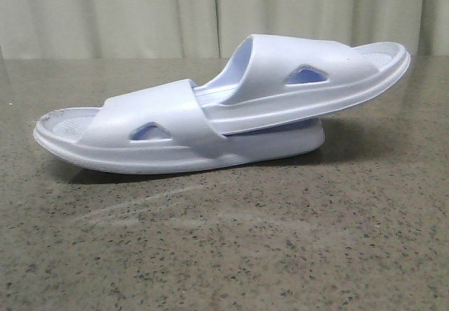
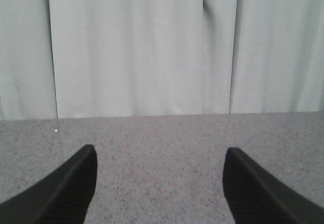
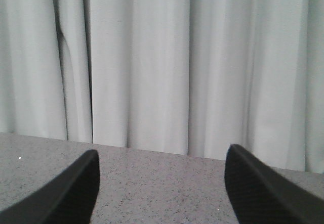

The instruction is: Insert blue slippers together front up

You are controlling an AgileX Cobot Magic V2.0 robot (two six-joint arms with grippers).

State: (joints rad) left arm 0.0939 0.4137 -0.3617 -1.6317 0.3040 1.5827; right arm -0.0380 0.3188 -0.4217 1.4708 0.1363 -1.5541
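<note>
Slippers sit nested well short of the far edge of the speckled tabletop point(image 1: 224, 255), about midway between its left and right edges. The lower slipper point(image 1: 140, 139) lies flat on its sole, and the upper slipper point(image 1: 309, 79) is pushed under its strap, tilted so that its far end rises toward the right. Neither hand touches them. The left hand point(image 2: 159, 188) is spread wide over bare tabletop and holds nothing. The right hand point(image 3: 162, 188) is equally wide apart and empty, facing a pale curtain point(image 3: 162, 57).
</note>
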